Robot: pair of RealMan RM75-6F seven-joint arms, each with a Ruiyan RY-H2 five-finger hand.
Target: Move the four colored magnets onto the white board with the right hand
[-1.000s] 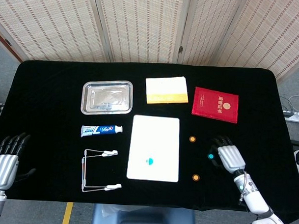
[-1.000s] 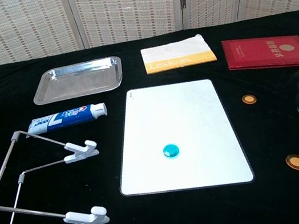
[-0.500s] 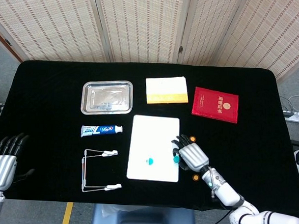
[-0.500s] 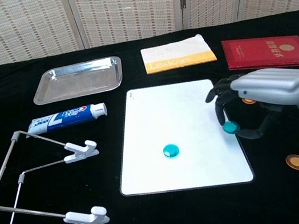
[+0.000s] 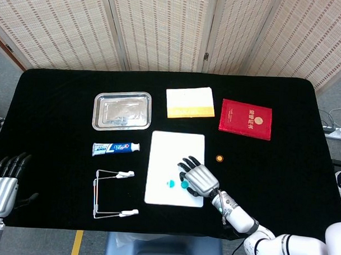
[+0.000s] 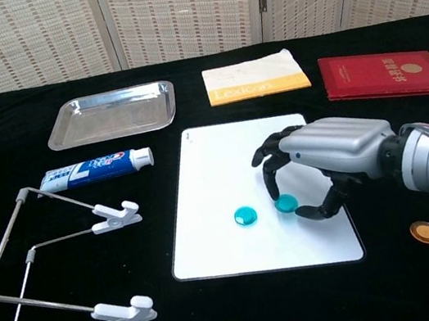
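My right hand (image 6: pixel 328 165) over flat white rectangular board (image 6: pixel 224 167), pinching round teal magnet (image 6: pixel 287 203) at fingertips, low over board. Second teal magnet (image 6: pixel 245 216) lies on board just beside it. Two orange disc magnets (image 6: pixel 425 232) (image 5: pixel 219 158) on black cloth off board's edge. Left hand (image 5: pixel 3 180) empty, fingers apart.

Right hand (image 6: pixel 326 159) carried 2nd teal magnet (image 6: pixel 286 203) onto white board (image 6: pixel 223 159), beside 1st (image 6: pixel 245 216).

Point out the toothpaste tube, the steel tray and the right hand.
toothpaste tube (image 6: pixel 96 170): chest view, middle of the printed body.
steel tray (image 6: pixel 115 132): chest view, near rim.
right hand (image 6: pixel 326 159): chest view, back of the hand, over the white board.
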